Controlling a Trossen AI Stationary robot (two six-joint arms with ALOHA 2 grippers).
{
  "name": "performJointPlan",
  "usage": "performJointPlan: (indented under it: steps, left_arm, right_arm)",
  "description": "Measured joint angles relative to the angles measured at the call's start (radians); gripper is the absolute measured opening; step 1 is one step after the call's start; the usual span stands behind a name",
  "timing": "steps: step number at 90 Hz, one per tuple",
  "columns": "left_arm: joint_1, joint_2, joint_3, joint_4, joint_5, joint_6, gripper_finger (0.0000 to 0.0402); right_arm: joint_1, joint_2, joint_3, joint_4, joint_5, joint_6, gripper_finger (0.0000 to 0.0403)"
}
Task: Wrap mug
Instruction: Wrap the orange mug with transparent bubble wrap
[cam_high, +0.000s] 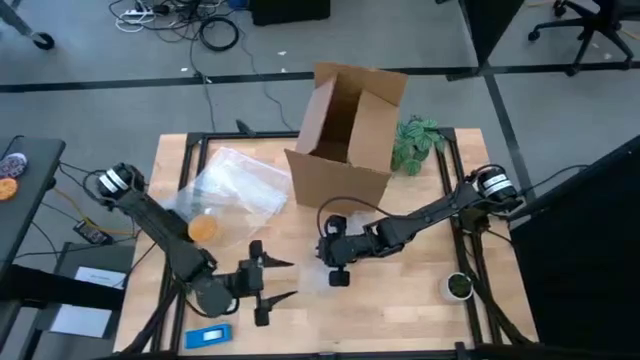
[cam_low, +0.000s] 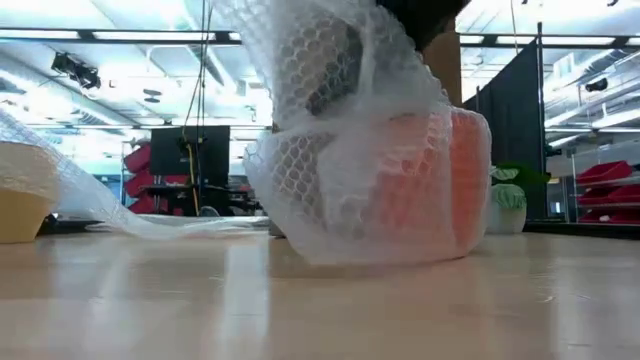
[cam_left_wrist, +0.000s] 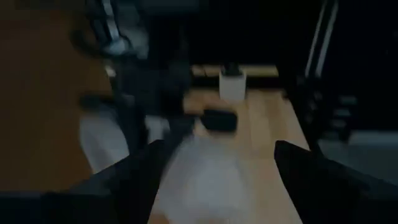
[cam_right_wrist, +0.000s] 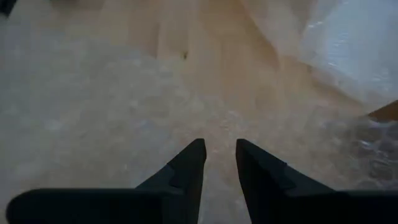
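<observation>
Starting at the near edge of the table (cam_high: 400, 320): there's a small blue flat thing (cam_high: 208, 335) lying on the wood. Just past it is the left gripper (cam_high: 285, 281), spread wide with nothing between its fingers. Its own wrist camera is pretty smeared, but the two dark fingers (cam_left_wrist: 143, 171) do sit far apart there too.

A bit farther in, near the middle of the table, the right gripper (cam_high: 335, 262) is angled down at the tabletop. In its wrist view the right gripper (cam_right_wrist: 221, 149) has its tips almost together, with just a thin gap. I don't see anything caught in there, though it hangs over a clear sheet, so I wouldn't swear to it. Off by the right edge sits a small dark green round thing with a white rim (cam_high: 458, 285).

The mug (cam_high: 203, 228) is near the middle of the table, clear of the left gripper's fingers. It's right at the right gripper. It sits inside the bubble wrap (cam_high: 235, 185). From table height the mug (cam_low: 430, 180) is bundled inside the bubble wrap (cam_low: 340, 120), orange showing through.

Beyond that stands the open cardboard box (cam_high: 345, 130), with a green plant (cam_high: 418, 142) just beside it.
</observation>
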Motion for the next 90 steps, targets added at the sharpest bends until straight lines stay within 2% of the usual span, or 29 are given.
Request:
performJointPlan:
  steps: [12, 35, 50, 60, 72, 90]
  left_arm:
    - [0.057, 0.068, 0.0, 0.074, -0.002, 0.028, 0.0289]
    - [0.117, 0.24, -0.001, 0.122, 0.044, -0.1, 0.0289]
    - [0.126, 0.326, -0.001, 0.119, 0.064, -0.191, 0.0289]
    - [0.133, 0.37, -0.001, 0.121, 0.096, -0.233, 0.0289]
    - [0.147, 0.405, -0.001, 0.121, 0.098, -0.262, 0.0289]
    - [0.172, 0.416, -0.001, 0.122, 0.097, -0.271, 0.0289]
  right_arm:
    - [0.0, 0.0, -0.016, 0.041, -0.033, 0.004, 0.0075]
    - [0.021, -0.03, 0.027, 0.007, -0.016, -0.005, 0.0075]
    - [0.034, -0.095, 0.047, -0.052, 0.004, -0.015, 0.0075]
    - [0.04, -0.162, 0.049, -0.128, 0.022, 0.015, 0.0075]
    - [0.042, -0.223, 0.049, -0.282, 0.002, 0.143, 0.0075]
    - [0.047, -0.201, 0.046, -0.491, -0.017, 0.309, 0.0075]
